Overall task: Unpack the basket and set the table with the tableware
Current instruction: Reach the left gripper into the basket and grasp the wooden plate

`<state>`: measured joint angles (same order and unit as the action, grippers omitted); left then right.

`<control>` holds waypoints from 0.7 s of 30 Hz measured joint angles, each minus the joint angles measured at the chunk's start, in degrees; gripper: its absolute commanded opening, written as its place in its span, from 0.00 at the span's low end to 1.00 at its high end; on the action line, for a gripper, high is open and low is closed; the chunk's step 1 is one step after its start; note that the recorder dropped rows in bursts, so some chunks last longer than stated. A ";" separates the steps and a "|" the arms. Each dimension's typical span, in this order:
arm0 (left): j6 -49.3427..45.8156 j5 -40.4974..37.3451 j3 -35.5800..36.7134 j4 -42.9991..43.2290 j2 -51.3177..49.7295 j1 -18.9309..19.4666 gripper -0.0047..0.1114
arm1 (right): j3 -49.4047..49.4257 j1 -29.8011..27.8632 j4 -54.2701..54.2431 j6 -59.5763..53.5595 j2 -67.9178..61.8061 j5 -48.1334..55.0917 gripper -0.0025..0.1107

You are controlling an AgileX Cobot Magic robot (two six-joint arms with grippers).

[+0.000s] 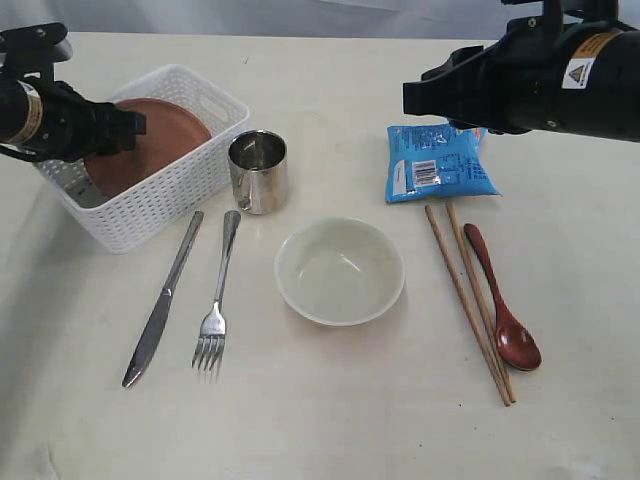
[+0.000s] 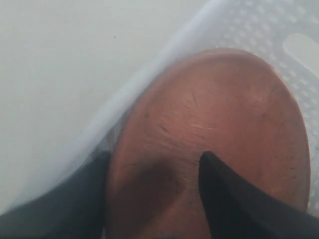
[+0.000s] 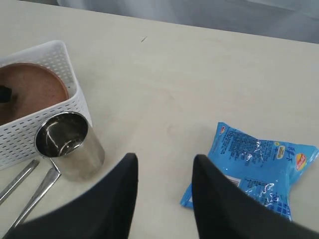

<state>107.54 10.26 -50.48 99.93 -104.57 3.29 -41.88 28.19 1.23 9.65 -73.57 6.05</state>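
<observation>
Saucer [image 2: 224, 114] leans tilted in the basket [image 1: 150, 215], its rim between the left claw's [image 2: 154, 157] parted fingers.

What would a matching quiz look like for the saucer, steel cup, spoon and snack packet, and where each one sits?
Things:
1. saucer
2. steel cup
3. spoon
4. snack packet

Places:
A. lying beside the chopsticks
B. tilted inside the basket
C. upright just outside the basket, past the fork handle's end
D. flat on the table, blue, near the chopsticks' ends

Pairs: 1-B, 2-C, 3-A, 4-D
</observation>
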 measured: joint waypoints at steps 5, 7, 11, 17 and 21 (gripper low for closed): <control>-0.12 0.13 -2.74 0.00 -2.16 0.00 0.47 | 0.00 0.00 0.00 0.00 0.00 -0.17 0.34; 0.10 0.36 -3.41 0.00 -2.42 0.00 0.44 | 0.00 0.00 0.00 0.00 0.00 -0.35 0.34; 0.10 0.79 -4.64 0.00 -2.42 0.00 0.26 | 0.00 0.00 0.00 0.00 0.00 -0.59 0.34; 0.97 1.67 -6.30 -0.99 -2.16 0.00 0.04 | 0.00 0.00 0.00 0.00 0.00 -0.68 0.34; 1.08 2.07 -7.47 -0.99 -2.16 0.00 0.04 | 0.00 0.00 0.00 0.00 0.00 -0.68 0.34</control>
<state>108.62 12.33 -57.94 98.94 -106.73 3.29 -41.88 28.19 1.23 9.65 -73.57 5.37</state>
